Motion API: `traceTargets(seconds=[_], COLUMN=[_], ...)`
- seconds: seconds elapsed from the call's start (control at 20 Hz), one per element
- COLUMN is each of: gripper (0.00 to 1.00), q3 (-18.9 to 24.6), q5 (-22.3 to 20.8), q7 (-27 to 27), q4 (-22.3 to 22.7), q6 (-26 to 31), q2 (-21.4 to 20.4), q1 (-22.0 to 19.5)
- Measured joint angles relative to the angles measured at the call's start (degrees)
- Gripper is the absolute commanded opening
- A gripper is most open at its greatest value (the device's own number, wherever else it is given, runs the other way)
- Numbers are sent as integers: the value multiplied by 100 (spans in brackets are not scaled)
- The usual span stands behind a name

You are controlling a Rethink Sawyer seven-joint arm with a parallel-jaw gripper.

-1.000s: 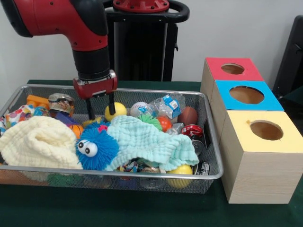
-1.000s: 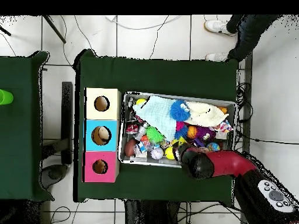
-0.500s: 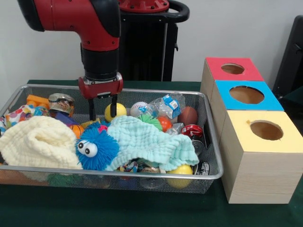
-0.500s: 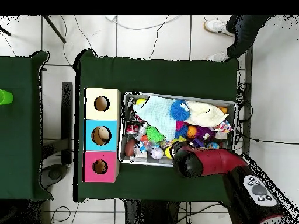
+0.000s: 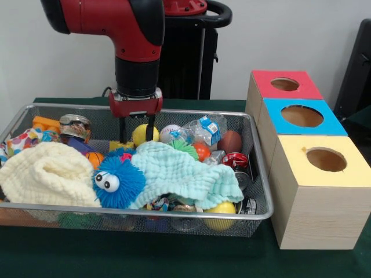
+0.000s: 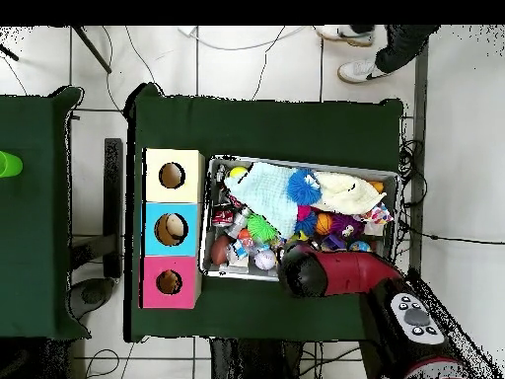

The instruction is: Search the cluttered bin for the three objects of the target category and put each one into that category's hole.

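The wire-mesh bin (image 5: 145, 212) lies on the green table, full of clutter; it also shows in the overhead view (image 6: 296, 161). My gripper (image 5: 136, 130) hangs down at the bin's back, open and empty, with its fingers just in front of a yellow ball (image 5: 141, 135). In the overhead view the arm (image 6: 301, 271) hides the gripper. The red-faced box's hole (image 5: 284, 84) is at the far right, also seen in the overhead view (image 6: 169, 282). A white baseball (image 5: 168, 132), a brown football (image 5: 231, 141) and an orange ball (image 5: 201, 152) lie right of the gripper.
A mint cloth (image 5: 179, 171), a cream cloth (image 5: 43, 174) and a blue fuzzy toy (image 5: 116, 180) cover the bin's front. A plastic bottle (image 5: 204, 128) and a red can (image 5: 235, 160) lie at the right. Blue-faced (image 5: 301, 116) and yellow-faced (image 5: 326, 159) boxes stand beside the red one. A person's feet (image 6: 360, 54) show at the top.
The arm has moved right along the bin's back in the front view, bringing the open gripper to the yellow ball. The person's feet have shifted in the overhead view.
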Motion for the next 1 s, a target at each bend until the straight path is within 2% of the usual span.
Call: traceTargets(seconds=[0.3,0.65,1.0], gripper=[100,100,100], q3=[-203,-211,-212], q5=[428,793,1267], q7=[35,35,35], q4=[-7,-6,-245], q6=[-1,65,1010], q2=[-14,-103,-421], q1=[305,358,357])
